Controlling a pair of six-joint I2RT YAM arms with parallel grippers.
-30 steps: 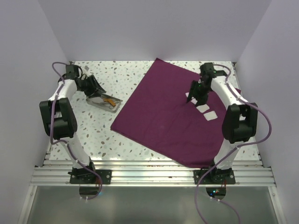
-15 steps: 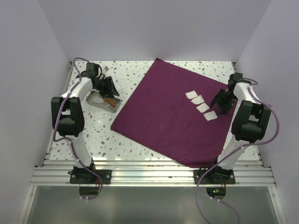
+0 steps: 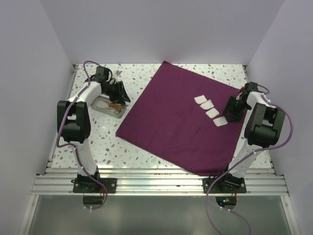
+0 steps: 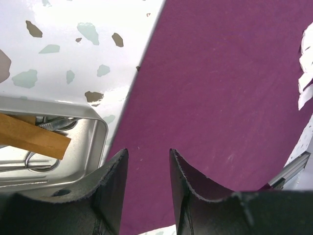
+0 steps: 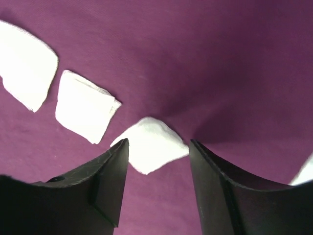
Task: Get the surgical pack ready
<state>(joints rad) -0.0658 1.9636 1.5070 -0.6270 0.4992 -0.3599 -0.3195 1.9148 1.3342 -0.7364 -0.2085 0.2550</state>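
The plum-purple cloth [image 3: 171,127] lies spread flat as a large square sheet. Several white gauze squares [image 3: 212,112] lie in a row on its right part. The small metal tray [image 3: 105,106] stands on the table left of the cloth and holds metal instruments [image 4: 51,125] and an orange-brown piece [image 4: 29,138]. My left gripper [image 3: 120,93] is open and empty, between the tray and the cloth's left edge [image 4: 147,152]. My right gripper [image 3: 233,108] is open just right of the gauze row. In the right wrist view [image 5: 159,142] one gauze square [image 5: 151,142] lies between its fingers, on the cloth.
White speckled tabletop [image 3: 98,142] around the cloth. Pale walls close in the left, back and right sides. A metal rail [image 3: 156,183] runs along the near edge by the arm bases.
My right gripper has swung from above the left end of the gauze row to the right side of the row. My left gripper has moved right, from the tray toward the cloth's edge.
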